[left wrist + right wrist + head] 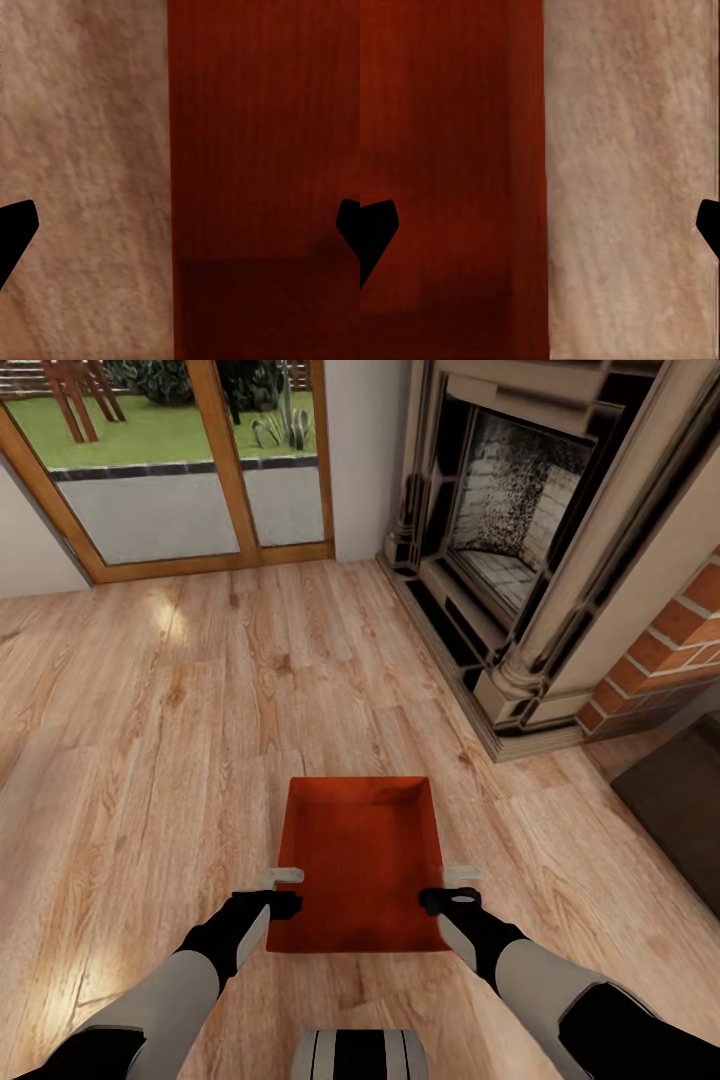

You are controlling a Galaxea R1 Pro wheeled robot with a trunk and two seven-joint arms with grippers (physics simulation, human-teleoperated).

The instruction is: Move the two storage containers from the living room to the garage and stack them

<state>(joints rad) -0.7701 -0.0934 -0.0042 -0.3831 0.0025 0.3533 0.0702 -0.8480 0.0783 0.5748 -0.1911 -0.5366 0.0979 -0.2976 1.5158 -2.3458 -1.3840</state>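
Note:
One orange-red storage container [360, 860] stands open-topped on the light wood-plank floor [150, 710] of the living room, straight ahead of me. My left gripper [282, 890] is at its left wall and my right gripper [452, 887] at its right wall. In the left wrist view the container [262, 150] has its wall edge running between the wide-apart fingertips of the left gripper [185, 219], which is open. The right wrist view mirrors this: the right gripper [545, 219] is open and straddles the wall of the container [450, 150].
A fireplace [520, 520] with a brick surround [680, 640] stands at the right. Wood-framed glass doors [170, 460] to a garden are at the back left. A dark surface [680, 810] lies at the right edge. Wood floor spreads left and ahead.

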